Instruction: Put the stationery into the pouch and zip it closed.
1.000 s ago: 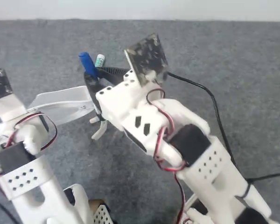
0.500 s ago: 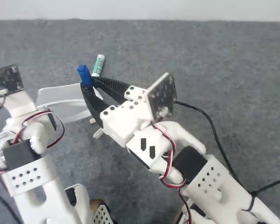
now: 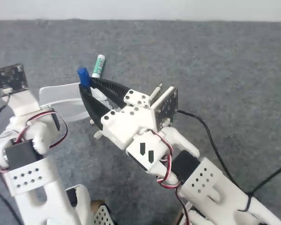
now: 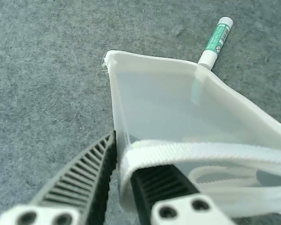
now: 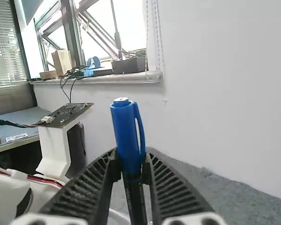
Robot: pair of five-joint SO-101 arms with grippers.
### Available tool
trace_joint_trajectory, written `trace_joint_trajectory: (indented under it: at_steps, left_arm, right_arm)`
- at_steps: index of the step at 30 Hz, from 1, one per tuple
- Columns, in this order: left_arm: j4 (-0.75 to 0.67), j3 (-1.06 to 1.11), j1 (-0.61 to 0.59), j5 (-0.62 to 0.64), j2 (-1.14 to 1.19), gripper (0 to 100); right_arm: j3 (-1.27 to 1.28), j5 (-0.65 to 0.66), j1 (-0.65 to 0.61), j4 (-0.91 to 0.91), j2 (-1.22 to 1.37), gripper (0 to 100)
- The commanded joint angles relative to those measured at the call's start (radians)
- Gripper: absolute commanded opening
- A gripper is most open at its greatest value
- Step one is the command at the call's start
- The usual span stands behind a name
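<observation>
A translucent white pouch (image 3: 61,101) (image 4: 178,108) lies on the grey carpet with its mouth held up. My left gripper (image 4: 124,164) is shut on the pouch's webbing edge. My right gripper (image 3: 86,89) (image 5: 129,166) is shut on a blue pen (image 3: 84,77) (image 5: 127,136), which stands roughly upright, cap up, just above the pouch's open end. A green-and-white glue stick (image 3: 99,65) (image 4: 215,42) lies on the carpet beyond the pouch, touching its far edge in the left wrist view.
Grey carpet (image 3: 215,65) stretches free to the right and far side. A black cable (image 3: 210,136) trails off to the right of the right arm. A white wall (image 3: 140,9) borders the far edge.
The right arm has shifted slightly and turned its gripper, keeping the blue pen over the pouch's mouth. The left arm shifted slightly, still holding the pouch.
</observation>
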Motion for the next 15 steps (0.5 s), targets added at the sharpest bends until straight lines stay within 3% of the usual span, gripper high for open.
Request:
trace_joint_trajectory:
  at_steps: [1,11,15]
  left_arm:
    - [-0.023,-0.045,0.008,0.000,0.008,1]
    - [-0.025,-0.045,0.008,0.000,0.008,1]
    - [-0.026,-0.045,0.008,0.000,0.008,1]
  right_arm:
    - [0.029,0.000,-0.005,-0.067,-0.104,0.6]
    - [0.068,-0.008,-0.053,-0.087,-0.156,0.6]
    - [0.140,-0.002,-0.077,-0.277,-0.145,0.6]
